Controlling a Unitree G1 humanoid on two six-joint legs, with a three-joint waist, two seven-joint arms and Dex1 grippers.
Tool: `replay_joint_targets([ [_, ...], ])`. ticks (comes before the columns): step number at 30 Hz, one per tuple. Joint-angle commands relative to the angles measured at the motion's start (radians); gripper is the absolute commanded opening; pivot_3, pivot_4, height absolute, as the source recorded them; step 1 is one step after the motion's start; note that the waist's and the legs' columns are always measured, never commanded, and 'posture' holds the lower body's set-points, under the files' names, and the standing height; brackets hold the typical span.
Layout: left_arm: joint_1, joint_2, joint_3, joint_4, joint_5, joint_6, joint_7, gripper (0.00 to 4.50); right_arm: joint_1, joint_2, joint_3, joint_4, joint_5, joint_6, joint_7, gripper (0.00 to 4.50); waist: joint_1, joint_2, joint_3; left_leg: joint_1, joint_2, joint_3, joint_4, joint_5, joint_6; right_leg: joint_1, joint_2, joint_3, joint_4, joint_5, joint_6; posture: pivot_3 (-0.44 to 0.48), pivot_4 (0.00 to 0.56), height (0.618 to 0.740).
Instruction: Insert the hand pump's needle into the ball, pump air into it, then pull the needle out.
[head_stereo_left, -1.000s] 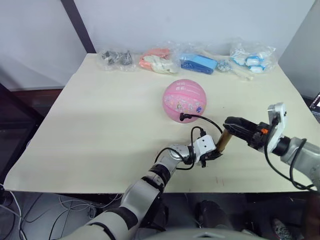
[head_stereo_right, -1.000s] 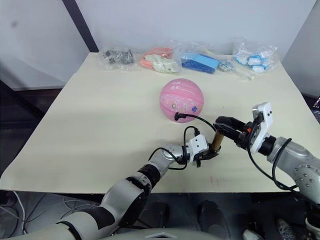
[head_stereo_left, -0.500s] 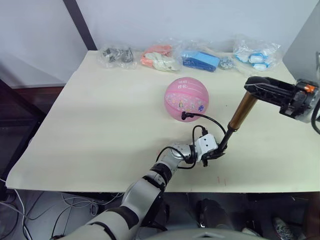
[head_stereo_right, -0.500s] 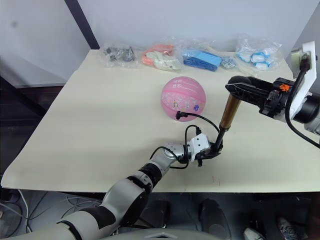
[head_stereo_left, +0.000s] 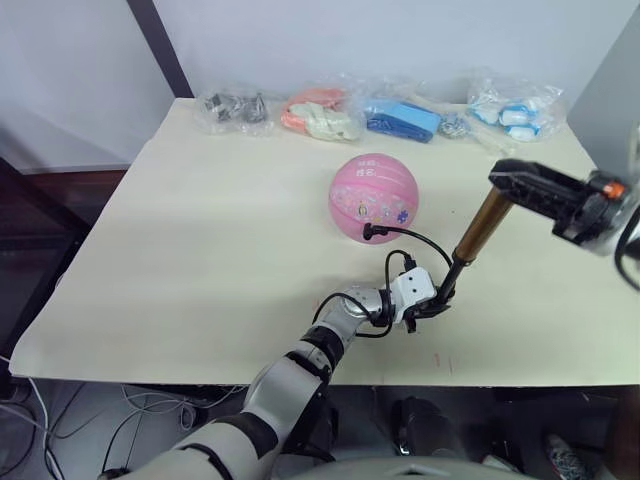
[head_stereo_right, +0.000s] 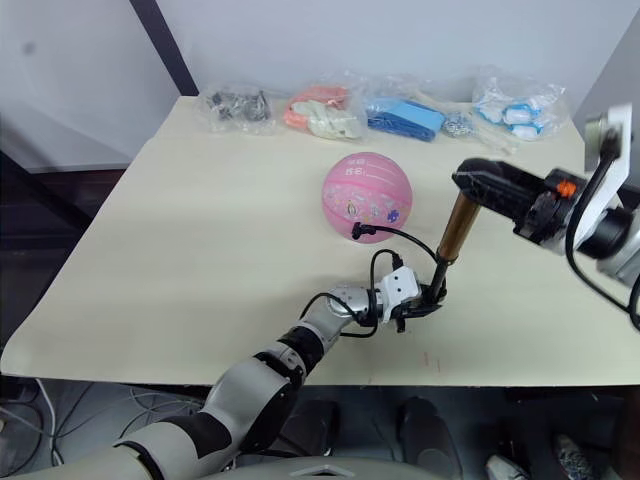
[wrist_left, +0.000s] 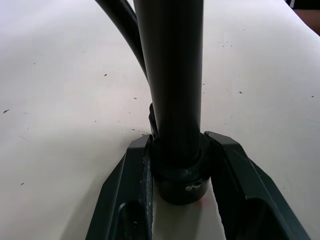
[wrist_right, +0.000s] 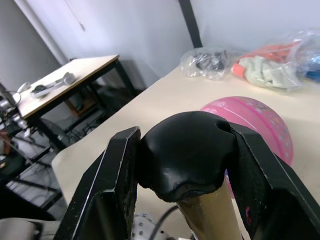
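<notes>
Left eye view: the hand pump (head_stereo_left: 484, 227) stands tilted over the table (head_stereo_left: 200, 250), extended, its brass barrel raised toward two o'clock. The right gripper (wrist_right: 182, 165) is clamped on the black cap at the barrel's top; the left gripper (wrist_left: 177, 165) pinches the black base of the thin rod against the tabletop. At eleven o'clock from the left gripper sits the ball (head_stereo_left: 373, 197), the thin hose (head_stereo_left: 415, 240) looping to the needle (head_stereo_left: 368, 234), seated low in its near side. The pump looks light and rigid, best held at its capped ends; the rod looks slender, so strokes should likely run along its axis. The ball looks soft and free to roll.
</notes>
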Motion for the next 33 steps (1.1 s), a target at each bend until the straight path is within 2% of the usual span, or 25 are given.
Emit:
replay_joint_targets([
  [1, 0.048, 0.031, -0.027, 0.081, 0.049, 0.056, -0.015, 1.1, 0.113, 0.052, 0.088, -0.018, -0.183, -0.039, 0.053, 1.97, -0.002, -0.002, -0.002, 0.002, 0.0, 0.0, 0.0, 0.0, 0.0, 0.002, 0.001, 0.0, 0.0, -0.002, 0.002, 0.0, 0.15, 0.74],
  [5, 0.048, 0.034, -0.026, 0.081, 0.048, 0.056, -0.015, 1.1, 0.189, 0.14, 0.194, -0.003, -0.315, -0.094, 0.091, 1.97, -0.006, -0.004, -0.005, 0.013, 0.002, 0.0, -0.003, 0.0, 0.0, 0.011, 0.003, 0.0, -0.001, -0.003, 0.003, 0.0, 0.15, 0.74],
  [9, 0.048, 0.034, -0.026, 0.08, 0.047, 0.055, -0.016, 1.1, 0.216, 0.218, 0.293, 0.034, -0.434, -0.141, 0.119, 1.96, -0.006, -0.005, -0.01, 0.015, 0.003, 0.0, -0.004, 0.0, 0.0, 0.011, 0.004, 0.0, -0.001, -0.004, 0.003, 0.0, 0.15, 0.74],
  [14, 0.048, 0.032, -0.028, 0.079, 0.048, 0.053, -0.017, 1.1, 0.261, 0.282, 0.448, 0.17, -0.645, -0.21, 0.204, 1.94, -0.006, -0.008, -0.02, 0.016, 0.003, 0.0, -0.004, 0.0, -0.001, 0.012, 0.005, 0.0, -0.001, -0.004, 0.002, 0.0, 0.15, 0.74],
  [18, 0.045, 0.031, -0.029, 0.082, 0.05, 0.052, -0.015, 1.1, 0.261, 0.31, 0.458, 0.206, -0.694, -0.237, 0.241, 1.94, -0.007, -0.013, -0.028, 0.019, 0.003, 0.0, -0.007, -0.001, -0.001, 0.014, 0.005, 0.0, -0.001, -0.005, 0.0, 0.0, 0.15, 0.74],
  [21, 0.043, 0.033, -0.029, 0.084, 0.05, 0.053, -0.013, 1.1, 0.221, 0.291, 0.384, 0.125, -0.632, -0.202, 0.235, 1.94, -0.006, -0.013, -0.028, 0.021, 0.004, -0.001, -0.009, -0.001, -0.001, 0.014, 0.005, 0.0, -0.001, -0.006, 0.0, 0.0, 0.15, 0.74],
  [26, 0.045, 0.033, -0.029, 0.085, 0.051, 0.055, -0.01, 1.1, 0.065, 0.169, 0.17, -0.01, -0.375, -0.085, 0.171, 1.94, -0.002, -0.004, -0.019, 0.018, 0.003, -0.001, -0.009, 0.0, -0.001, 0.013, 0.005, 0.0, -0.001, -0.006, -0.001, 0.0, 0.15, 0.74],
  [30, 0.043, 0.031, -0.027, 0.085, 0.051, 0.057, -0.01, 1.1, -0.048, 0.058, 0.048, -0.011, -0.187, 0.009, 0.107, 1.94, 0.0, 0.009, -0.006, 0.013, 0.001, -0.001, -0.008, 0.0, -0.001, 0.01, 0.001, 0.0, -0.001, -0.005, -0.001, 0.0, 0.15, 0.74],
  [33, 0.041, 0.031, -0.025, 0.087, 0.05, 0.058, -0.01, 1.1, -0.132, -0.023, -0.011, 0.02, -0.071, 0.054, 0.057, 1.94, 0.001, 0.004, -0.001, 0.012, -0.001, -0.001, -0.008, 0.0, 0.0, 0.009, -0.001, -0.001, -0.002, -0.005, 0.0, 0.0, 0.15, 0.74],
])
